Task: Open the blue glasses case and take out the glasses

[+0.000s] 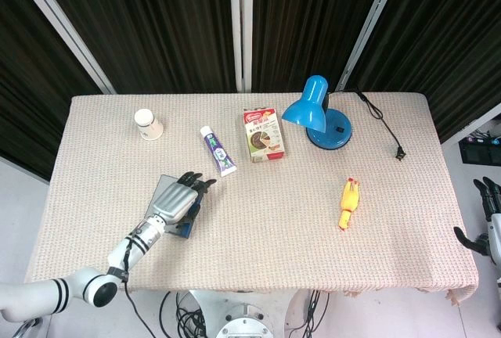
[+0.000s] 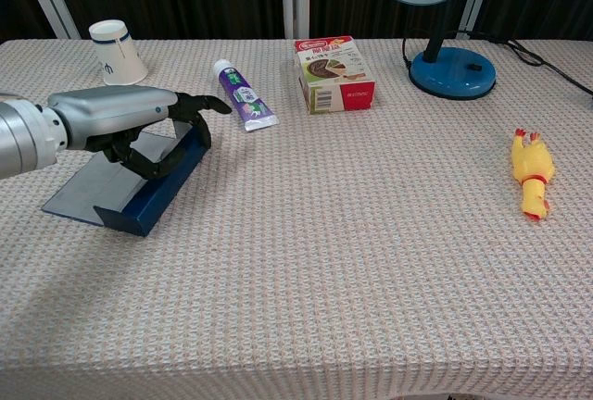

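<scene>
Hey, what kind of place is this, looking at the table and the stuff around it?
Probably a robot test bench in a lab: a cloth-covered table before dark curtains, with unrelated props such as a desk lamp and rubber chicken.

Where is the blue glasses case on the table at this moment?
In both views the blue glasses case lies on the table's front left part, under the left hand, just before the toothpaste tube.
</scene>
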Robot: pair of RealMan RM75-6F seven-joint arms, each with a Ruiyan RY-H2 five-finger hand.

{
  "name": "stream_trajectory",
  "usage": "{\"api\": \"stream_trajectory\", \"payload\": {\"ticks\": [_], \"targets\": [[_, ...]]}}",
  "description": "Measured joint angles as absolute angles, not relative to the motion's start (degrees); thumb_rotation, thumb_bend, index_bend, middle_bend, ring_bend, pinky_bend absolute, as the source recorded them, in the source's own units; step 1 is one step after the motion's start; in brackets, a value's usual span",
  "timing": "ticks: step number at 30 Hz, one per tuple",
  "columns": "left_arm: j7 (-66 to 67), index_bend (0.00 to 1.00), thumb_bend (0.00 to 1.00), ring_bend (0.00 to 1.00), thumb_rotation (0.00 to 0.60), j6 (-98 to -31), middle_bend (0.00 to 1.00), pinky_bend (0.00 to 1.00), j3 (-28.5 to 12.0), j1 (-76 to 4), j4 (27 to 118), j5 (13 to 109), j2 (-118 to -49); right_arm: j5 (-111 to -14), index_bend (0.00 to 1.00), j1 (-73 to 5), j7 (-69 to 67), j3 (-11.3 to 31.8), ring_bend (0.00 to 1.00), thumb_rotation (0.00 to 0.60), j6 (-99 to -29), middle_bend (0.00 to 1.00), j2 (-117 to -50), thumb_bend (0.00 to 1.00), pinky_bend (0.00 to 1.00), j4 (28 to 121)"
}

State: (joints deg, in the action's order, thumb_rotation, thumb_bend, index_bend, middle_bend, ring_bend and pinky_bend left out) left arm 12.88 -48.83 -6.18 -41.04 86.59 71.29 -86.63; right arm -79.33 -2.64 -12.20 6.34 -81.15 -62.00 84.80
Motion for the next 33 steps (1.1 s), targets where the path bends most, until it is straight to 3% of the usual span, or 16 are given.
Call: {"api": "stream_trajectory", "payload": {"ticks": [17, 33], "targets": [[18.12, 0.01, 0.62, 0.00, 0.600, -47.18, 0.24, 0.00, -7.72, -42.81, 86.59, 60.61, -83.35, -79.31, 0.00, -2.94, -10.99, 6.31, 0.00, 0.600, -80.81, 0.00, -62.02, 0.18, 0.00, 85.59], [21.96, 0.01, 0.63, 0.00, 0.600, -45.51, 0.25, 0.00, -5.69, -43.98, 87.84, 53.18, -78.47, -79.52, 0.00, -3.53, -9.44, 6.35, 0.00, 0.600, -80.48, 0.00, -61.81, 0.18, 0.00, 86.98]]}}
